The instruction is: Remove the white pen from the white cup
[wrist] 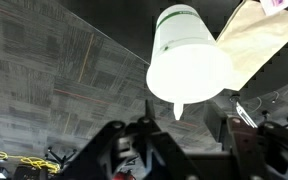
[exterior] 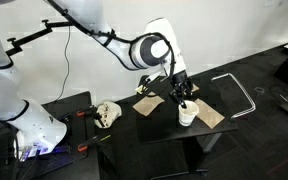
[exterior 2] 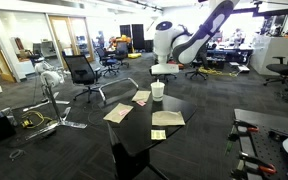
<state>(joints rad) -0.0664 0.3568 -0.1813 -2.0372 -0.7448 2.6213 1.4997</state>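
- Pen [wrist: 179, 108], white and thin, stands in the white cup [wrist: 189, 55]; in the wrist view only its short upper end shows past the rim
- its long axis runs roughly upright, along the cup's own axis; the free end points up at the gripper [wrist: 184, 132]; in both exterior views the pen is too small to make out
- the white cup [exterior: 187, 116] [exterior 2: 158, 91] stands upright on the black table [exterior: 169, 132] [exterior 2: 134, 145], among flat tan paper pieces [exterior: 210, 116] [exterior 2: 168, 118]; one piece lies just beside the cup in the wrist view [wrist: 259, 40]
- the gripper [exterior: 181, 92] [exterior 2: 161, 72] hangs straight above the cup, pointing down; its fingers [wrist: 144, 140] stand spread apart, one to each side of the pen's end, gripping nothing
- the arm [exterior: 134, 48] reaches across from its white base in an exterior view, bent at the elbow, the wrist turned downward; in an exterior view the arm [exterior 2: 189, 40] comes in from behind the cup
- office chairs [exterior 2: 81, 72] stand on the floor well apart from the table
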